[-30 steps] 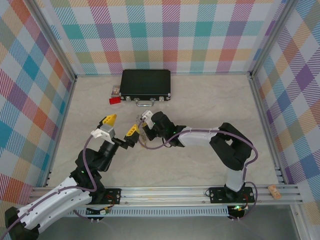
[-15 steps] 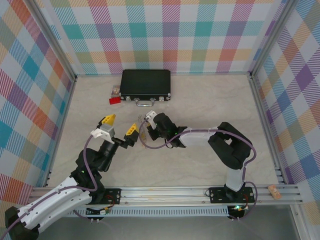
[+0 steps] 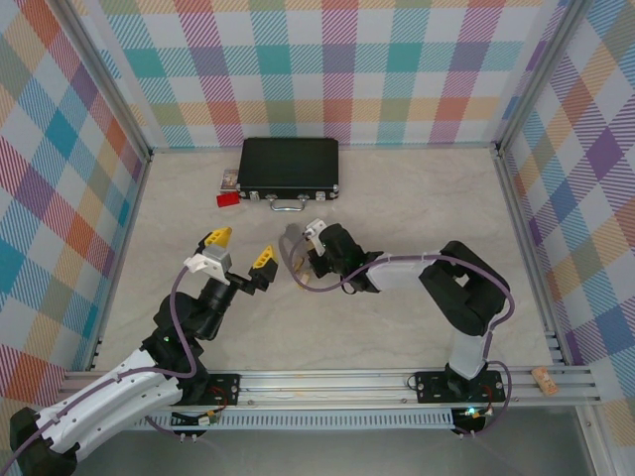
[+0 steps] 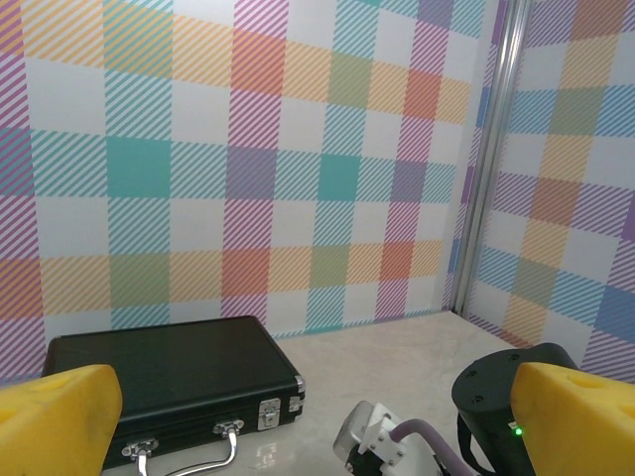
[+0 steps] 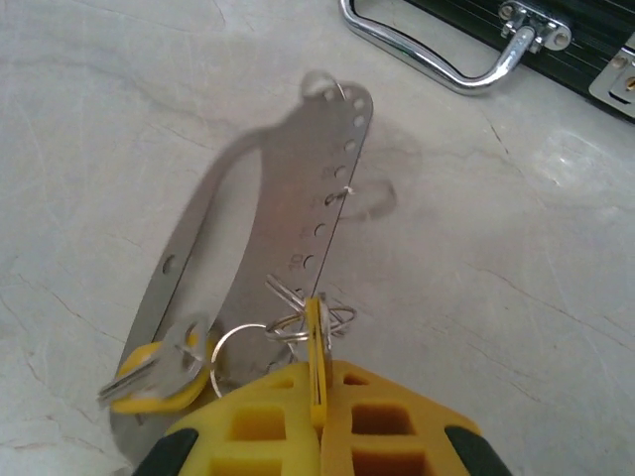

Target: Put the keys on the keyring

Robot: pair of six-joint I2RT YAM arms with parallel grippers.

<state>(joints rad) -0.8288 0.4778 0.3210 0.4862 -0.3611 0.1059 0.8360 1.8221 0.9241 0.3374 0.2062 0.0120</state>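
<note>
1. Pastel plaid walls close in a pale marble-look tabletop [image 3: 417, 208]; at its far edge sits a black case [image 3: 289, 167] with a chrome handle [image 5: 437, 61], and a small red block [image 3: 228, 199] lies just beside the case's left end.

2. Over the last second the right gripper [image 3: 310, 250] has slid rightward, opening the gap between it and the left gripper [image 3: 241, 250], which has barely shifted.

3. From the right wrist view, the right gripper's [image 5: 316, 382] yellow fingers [image 5: 278, 421] are pressed together, clamping a thin yellow key head edge-on along with a small cluster of wire rings.

4. The keyring [image 5: 260, 268], a flat grey perforated loop, hangs from that cluster and stretches away from the fingers toward the case, low over the table; whether its far tip touches the surface is unclear.

5. One of the keys [image 5: 159, 369], yellow-headed with a pale blade, dangles on a wire ring at the loop's near end, so at least part of the job looks done.

6. The left gripper's fingers [image 4: 55, 421] stand wide apart with nothing between them, raised and facing the case.

7. My reading: the right arm's pull-away suggests a threading attempt has just ended, and a check is needed on whether any key is left loose.
</note>
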